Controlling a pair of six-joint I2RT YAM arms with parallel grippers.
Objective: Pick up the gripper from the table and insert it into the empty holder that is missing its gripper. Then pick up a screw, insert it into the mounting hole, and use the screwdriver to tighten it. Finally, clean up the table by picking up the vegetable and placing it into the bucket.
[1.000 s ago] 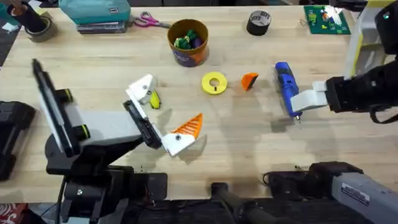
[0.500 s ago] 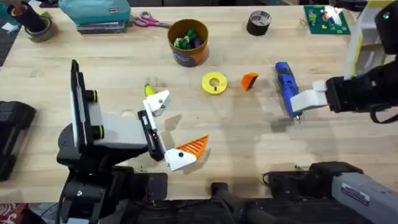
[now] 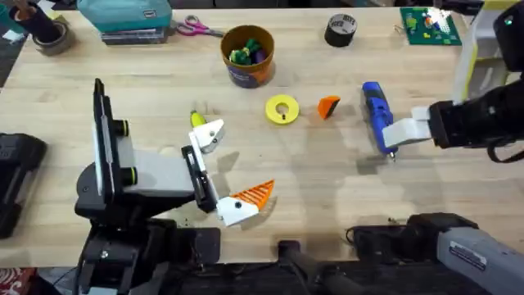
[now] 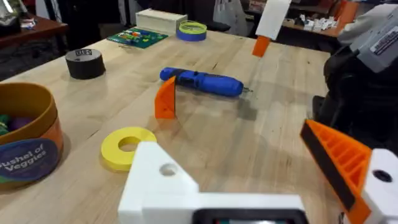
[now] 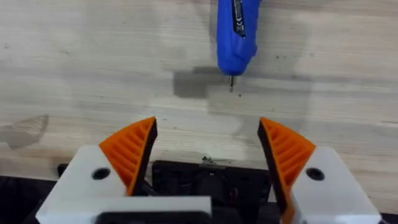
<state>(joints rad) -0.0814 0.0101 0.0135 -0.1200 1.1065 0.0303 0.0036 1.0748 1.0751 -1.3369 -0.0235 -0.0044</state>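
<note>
Wooden table [image 3: 327, 172] is grippy, so the gripper [image 3: 328, 106], light stiff plastic, should pinch by its flat sides. Both my pincers, left [image 3: 225, 168] and right [image 5: 208, 146], are spread wide, holding nothing.

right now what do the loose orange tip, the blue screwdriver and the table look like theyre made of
The gripper: looks like matte orange plastic, possibly 3D printed; its ribbed face isn't visible here. The screwdriver: smooth blue plastic body with a slight sheen, and a thin metal bit. The table: pale wood, with visible grain and plank seams.
</note>
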